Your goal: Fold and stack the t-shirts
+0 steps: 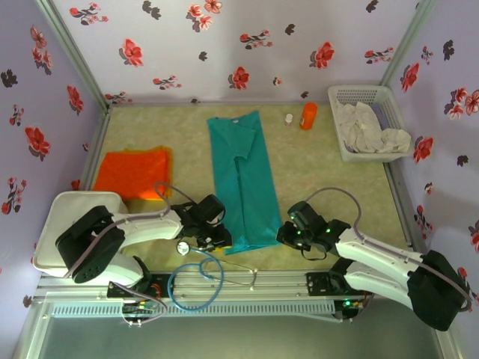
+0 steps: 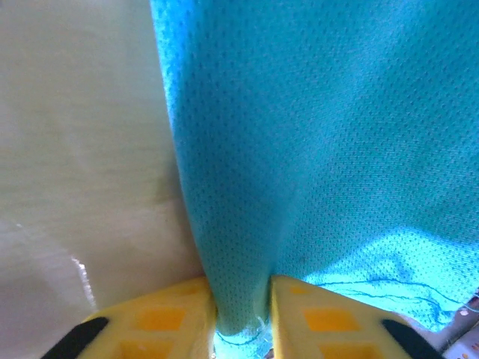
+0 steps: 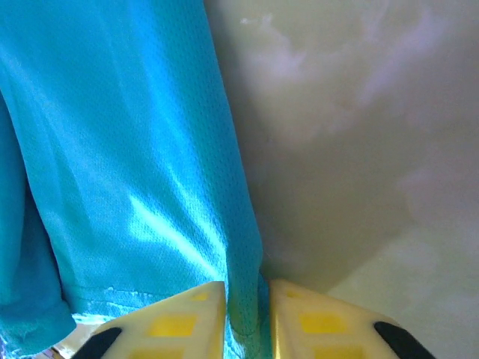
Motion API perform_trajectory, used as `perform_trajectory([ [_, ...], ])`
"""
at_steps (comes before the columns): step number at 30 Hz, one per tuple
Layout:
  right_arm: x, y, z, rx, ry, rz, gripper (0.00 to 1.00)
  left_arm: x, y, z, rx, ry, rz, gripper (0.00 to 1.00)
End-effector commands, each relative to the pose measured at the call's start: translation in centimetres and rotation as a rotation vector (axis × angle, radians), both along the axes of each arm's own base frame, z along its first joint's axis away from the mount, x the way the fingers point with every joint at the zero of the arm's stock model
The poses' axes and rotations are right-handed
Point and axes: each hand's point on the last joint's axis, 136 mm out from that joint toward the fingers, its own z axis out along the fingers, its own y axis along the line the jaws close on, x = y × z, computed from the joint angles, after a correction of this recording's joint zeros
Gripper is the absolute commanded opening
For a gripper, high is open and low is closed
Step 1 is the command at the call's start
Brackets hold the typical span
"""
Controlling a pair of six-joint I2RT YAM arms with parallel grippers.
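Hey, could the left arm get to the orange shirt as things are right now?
Probably not straight away. The left gripper is pinched on the teal shirt at its near corner, so it would have to let go first. Otherwise the orange shirt lies close on its left, uncovered.

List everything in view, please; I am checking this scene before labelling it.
teal t-shirt: one, teal, table centre, folded into a long strip
orange t-shirt: one, orange, folded, left of the teal one
basket: one, white, far right
cloths: heap, whitish, inside basket
container: one, orange, left of basket
small object: one, white, beside container
stethoscope: one, blue, looped at near edge
tray: one, white, near left
left fingers: two, yellow, pinching teal t-shirt
right fingers: two, yellow, pinching teal t-shirt
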Motion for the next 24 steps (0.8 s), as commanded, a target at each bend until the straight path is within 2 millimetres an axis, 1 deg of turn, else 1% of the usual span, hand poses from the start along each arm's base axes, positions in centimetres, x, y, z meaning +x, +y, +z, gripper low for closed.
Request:
perform_trajectory([
  [1,0.0,-0.8,-0.2,-0.020,-0.003,-0.029,0.24,0.0,0.1,-0.5,0.019,-0.008,0.007,0.20],
  [2,-0.2,-0.9,-0.3,-0.023,0.002,-0.026,0.25,0.1,0.1,-0.4,0.017,-0.011,0.006,0.18],
  [7,-0.5,-1.2,-0.4,-0.051,0.012,-0.007,0.25,0.2,0.4,-0.4,0.038,-0.022,-0.004,0.15],
  [10,-0.6,-0.5,-0.6,-0.028,0.026,0.022,0.31,0.2,0.4,-0.3,0.045,-0.030,-0.013,0.14],
  [13,-0.6,0.0,-1.0,-0.023,0.041,0.029,0.31,0.4,0.4,-0.3,0.047,-0.035,-0.015,0.10],
  [15,-0.3,0.2,-1.0,-0.018,0.033,0.025,0.28,0.3,0.5,-0.3,0.055,-0.032,-0.021,0.10],
  [21,0.4,1.5,-0.5,0.032,0.023,0.034,0.05,0.6,1.0,0.1,0.085,-0.060,-0.042,0.08],
  [23,0.4,1.7,-0.3,0.037,0.024,0.047,0.01,0.7,1.2,0.2,0.103,-0.068,-0.042,0.07],
  [24,0.4,1.8,-0.1,0.039,0.021,0.050,0.00,0.8,1.2,0.3,0.106,-0.070,-0.039,0.06],
])
